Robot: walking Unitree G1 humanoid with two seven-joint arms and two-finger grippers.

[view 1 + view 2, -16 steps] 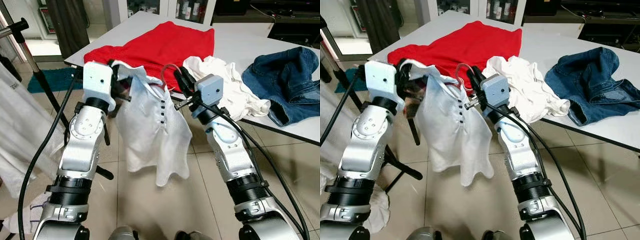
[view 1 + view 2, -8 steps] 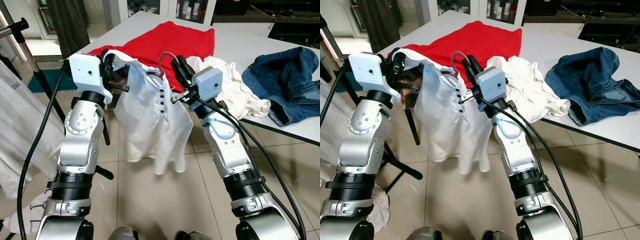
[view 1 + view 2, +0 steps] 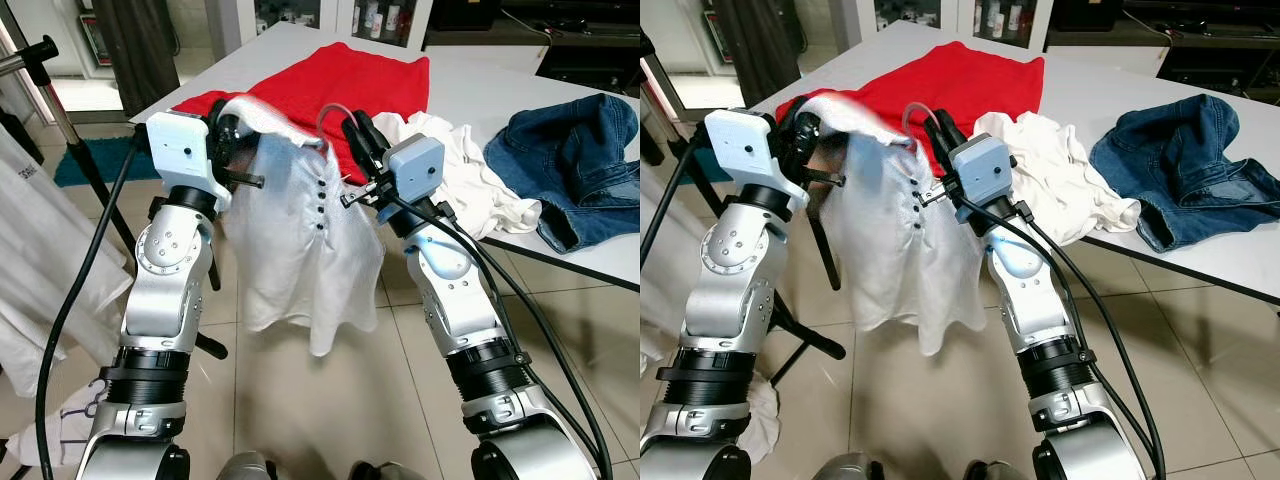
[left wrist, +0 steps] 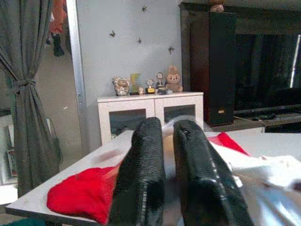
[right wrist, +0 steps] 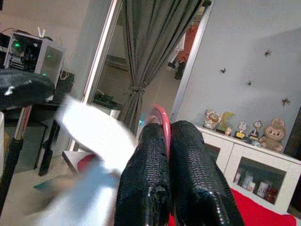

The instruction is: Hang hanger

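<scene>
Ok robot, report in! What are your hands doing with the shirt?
Left gripper shut on white shirt shoulder. Right gripper shut on pink hanger hook. Shirt hangs over floor, beside table. Not yet hung.

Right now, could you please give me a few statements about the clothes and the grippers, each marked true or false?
1. The right gripper is shut on the pink hook of the hanger. True.
2. The white buttoned shirt lies flat on the white table. False: it hangs in the air between the two arms, above the tiled floor.
3. The left gripper pinches the shirt's shoulder. True.
4. The blue denim jeans lie on top of the red garment. False: they lie apart, with a crumpled white cloth between them.
5. The red garment is spread on the table. True.
</scene>
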